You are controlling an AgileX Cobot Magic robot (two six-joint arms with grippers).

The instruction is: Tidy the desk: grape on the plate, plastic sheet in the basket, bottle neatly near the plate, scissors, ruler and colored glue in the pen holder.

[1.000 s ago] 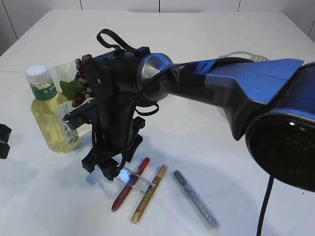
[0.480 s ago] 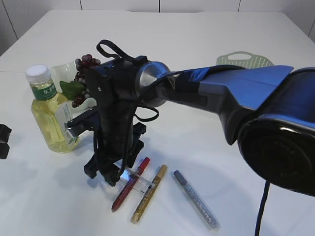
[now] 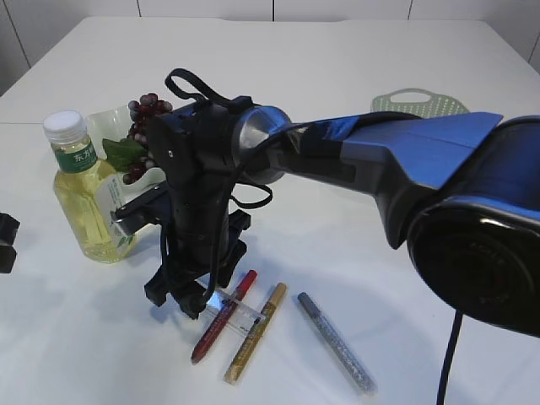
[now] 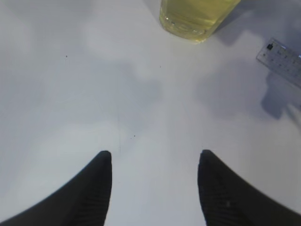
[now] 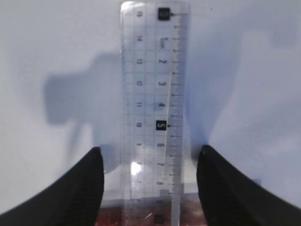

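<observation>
Exterior: my right gripper sits low over the ruler, which lies across the glue pens.
Left wrist: left gripper apart, empty, bottle ahead.
Right wrist: jaws apart, straddling the ruler's long axis, not yet clamped.

White worktop fills the view, w/ grey wall panels along the top edge. Near the worktop's left edge is part of my left gripper, partly cut off by the frame. Soft grey shadows fall on the surface in both wrist views.
</observation>
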